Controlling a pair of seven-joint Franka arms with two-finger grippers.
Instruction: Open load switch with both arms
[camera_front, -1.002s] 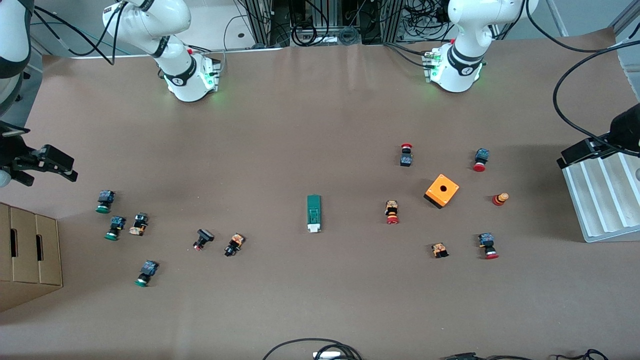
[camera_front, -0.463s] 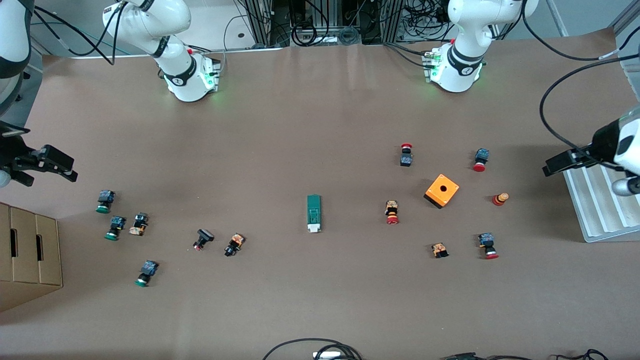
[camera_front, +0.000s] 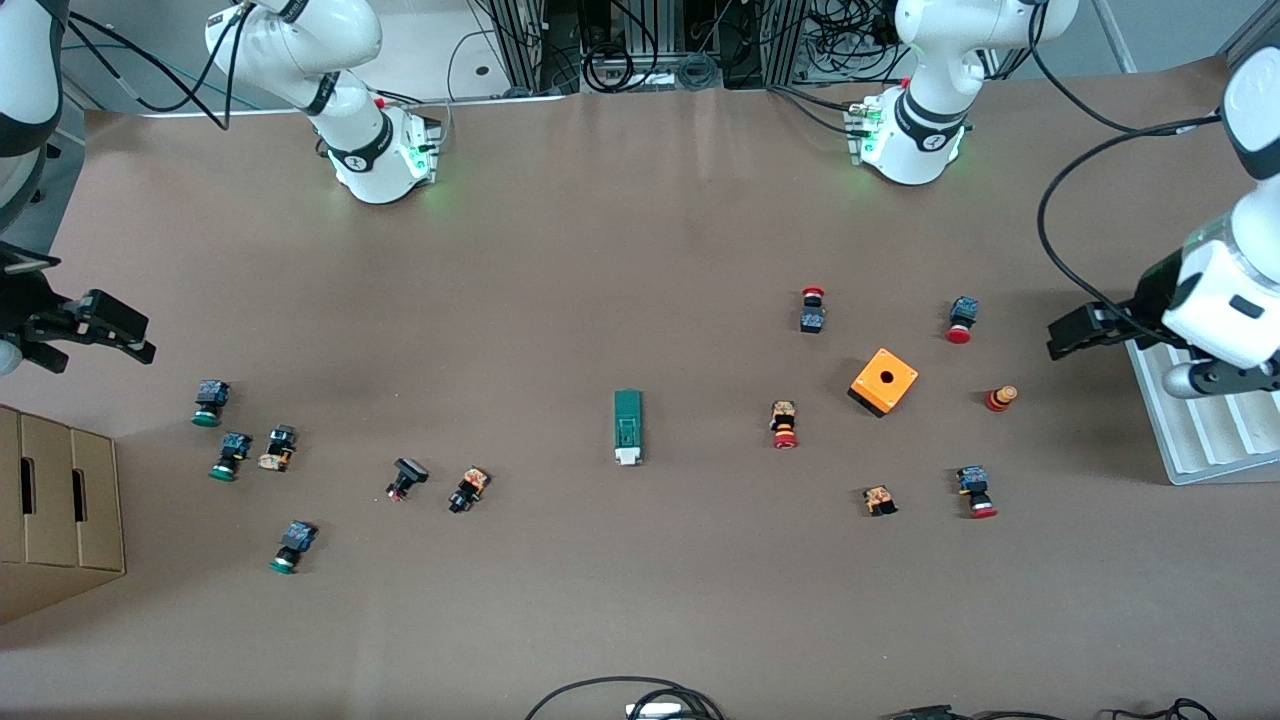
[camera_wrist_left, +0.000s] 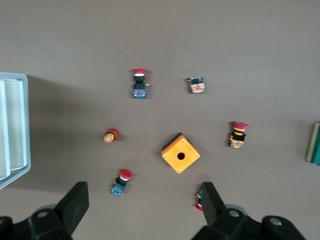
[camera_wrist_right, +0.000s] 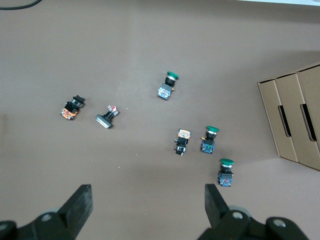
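While load switch lies mid brown table, both arms' fingers spread, cables at edges.

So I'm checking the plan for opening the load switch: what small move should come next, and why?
Probably swing the left gripper on toward the load switch. Its fingers are open and empty, up over the table's left-arm end by the white tray; the switch lies untouched mid-table. The right gripper, open, waits at its own end.
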